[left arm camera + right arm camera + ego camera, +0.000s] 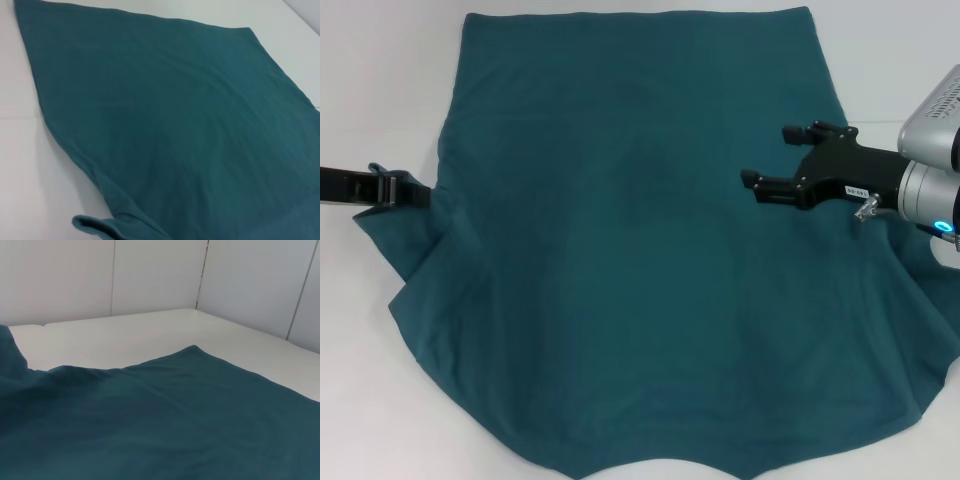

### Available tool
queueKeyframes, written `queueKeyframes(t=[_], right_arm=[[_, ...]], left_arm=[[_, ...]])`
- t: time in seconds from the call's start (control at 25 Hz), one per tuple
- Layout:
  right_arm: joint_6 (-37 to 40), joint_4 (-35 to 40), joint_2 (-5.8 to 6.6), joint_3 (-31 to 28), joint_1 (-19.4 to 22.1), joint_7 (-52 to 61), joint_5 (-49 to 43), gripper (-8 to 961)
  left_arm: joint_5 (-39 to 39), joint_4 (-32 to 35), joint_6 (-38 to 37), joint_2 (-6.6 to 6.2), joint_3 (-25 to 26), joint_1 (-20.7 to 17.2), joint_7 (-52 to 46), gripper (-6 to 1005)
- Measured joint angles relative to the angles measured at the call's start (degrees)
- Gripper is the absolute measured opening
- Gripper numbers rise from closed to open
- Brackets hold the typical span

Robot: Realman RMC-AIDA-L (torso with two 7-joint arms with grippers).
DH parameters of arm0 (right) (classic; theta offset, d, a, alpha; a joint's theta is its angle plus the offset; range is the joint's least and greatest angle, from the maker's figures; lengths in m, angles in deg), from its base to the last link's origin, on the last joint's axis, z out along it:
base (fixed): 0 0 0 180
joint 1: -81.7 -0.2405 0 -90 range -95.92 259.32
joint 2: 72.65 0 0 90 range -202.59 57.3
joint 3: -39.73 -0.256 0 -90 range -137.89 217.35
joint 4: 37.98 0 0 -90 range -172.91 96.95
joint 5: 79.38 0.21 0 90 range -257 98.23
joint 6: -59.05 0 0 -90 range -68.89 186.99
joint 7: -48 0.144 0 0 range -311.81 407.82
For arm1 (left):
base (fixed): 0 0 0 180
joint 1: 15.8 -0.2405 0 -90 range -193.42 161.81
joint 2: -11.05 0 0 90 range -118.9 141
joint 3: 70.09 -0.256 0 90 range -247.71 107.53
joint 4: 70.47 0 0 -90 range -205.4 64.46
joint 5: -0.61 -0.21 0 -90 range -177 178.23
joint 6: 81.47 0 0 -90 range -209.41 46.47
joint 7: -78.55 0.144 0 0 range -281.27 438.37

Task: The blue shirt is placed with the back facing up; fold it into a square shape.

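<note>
Lying spread nearly flat across the white counter (pixel 380 60), the large dark teal-blue knit shirt (pixel 620 250) shows no fold yet. Left tool (pixel 415 195) clenches its left edge; right tool (pixel 782 158) hovers released above it.

You're looking at a blue shirt (pixel 630 250) of soft matt knit cloth, lightly rippled, spread over a smooth, matt white table (pixel 380 90). Above the shirt, the right gripper (pixel 767 162) is matt black plastic on a silvery, satin-finished wrist.
</note>
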Motion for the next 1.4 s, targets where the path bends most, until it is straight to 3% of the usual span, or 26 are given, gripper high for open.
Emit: queueKeyframes(t=[0.6, 1.04, 1.4], right_arm=[[0.1, 0.4, 0.00, 0.1, 0.2, 0.2, 0.1, 899], [0.1, 0.3, 0.00, 0.1, 0.1, 0.3, 0.1, 900], [0.1, 0.1, -0.03, 0.1, 0.4, 0.4, 0.1, 899]], left_arm=[[-1.5, 4.7, -1.1, -0.87, 0.1, -0.6, -1.9, 48], [-1.6, 9.3, -4.2, -0.39, -0.5, 1.4, -2.9, 47], [-4.0, 12.1, -4.5, -1.66, -0.7, 1.9, -4.0, 47]])
